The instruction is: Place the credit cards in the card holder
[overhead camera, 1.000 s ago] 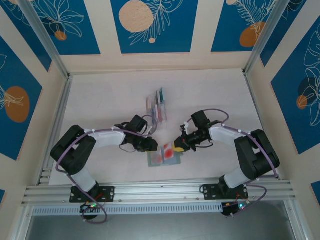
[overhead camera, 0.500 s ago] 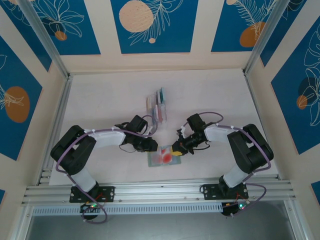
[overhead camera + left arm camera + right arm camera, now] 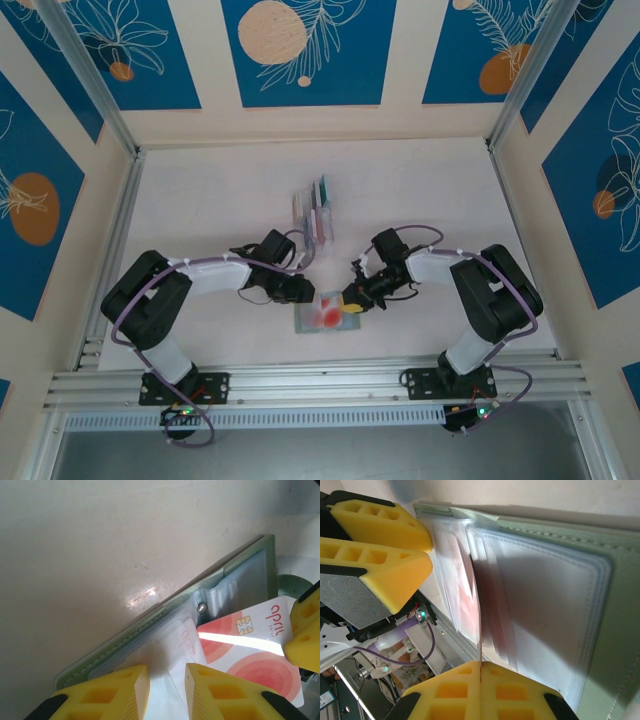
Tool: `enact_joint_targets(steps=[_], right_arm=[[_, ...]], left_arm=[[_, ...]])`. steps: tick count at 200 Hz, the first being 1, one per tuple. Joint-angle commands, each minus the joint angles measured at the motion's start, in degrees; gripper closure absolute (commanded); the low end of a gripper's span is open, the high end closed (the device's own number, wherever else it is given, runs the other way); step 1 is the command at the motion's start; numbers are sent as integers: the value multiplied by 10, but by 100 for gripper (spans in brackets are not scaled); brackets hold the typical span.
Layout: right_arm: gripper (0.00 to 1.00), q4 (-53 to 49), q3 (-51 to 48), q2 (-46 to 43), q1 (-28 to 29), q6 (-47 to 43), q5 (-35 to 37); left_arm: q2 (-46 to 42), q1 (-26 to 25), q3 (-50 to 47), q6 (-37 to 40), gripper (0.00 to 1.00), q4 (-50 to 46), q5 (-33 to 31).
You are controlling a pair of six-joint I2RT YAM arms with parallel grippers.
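Note:
The card holder (image 3: pixel 322 318) lies open on the table, its sage-green cover (image 3: pixel 150 622) framing clear inner pockets. My right gripper (image 3: pixel 356 296) is shut on one of the credit cards (image 3: pixel 250 645), white with red circles and a chip. The card's leading edge is at the holder's middle pockets. In the right wrist view that card (image 3: pixel 479 647) runs edge-on out of my right gripper (image 3: pixel 480 666) toward the holder (image 3: pixel 620 580). My left gripper (image 3: pixel 167 672) is open, fingers apart over a clear pocket at the holder's left half (image 3: pixel 304 291). Another pink-printed card (image 3: pixel 187 640) shows through a pocket.
A clear slotted rack (image 3: pixel 315 210) with several cards standing in it sits behind the holder, toward the table's middle. The aluminium rail (image 3: pixel 320 380) runs along the near edge just below the holder. Both arms crowd the holder from either side.
My right gripper has moved only slightly with the card, which was already over the holder's pockets. The left arm and the holder have stayed put.

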Motion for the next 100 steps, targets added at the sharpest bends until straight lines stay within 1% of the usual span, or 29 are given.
enact_joint_targets(steps=[1,43,74,100], right_arm=[[100,20,0,-1,10,1,12],[100,34,-11,-37,9,4,27],[100,42,-8,-37,4,2,28],[100,52,-10,-39,1,3,22]], left_arm=[[20,-2,-12,16,72,-68,-55],[-1,0,-5,36,72,-98,-86],[-44,0,7,59,71,-104,-67],[-90,-3,17,58,70,-110,-61]])
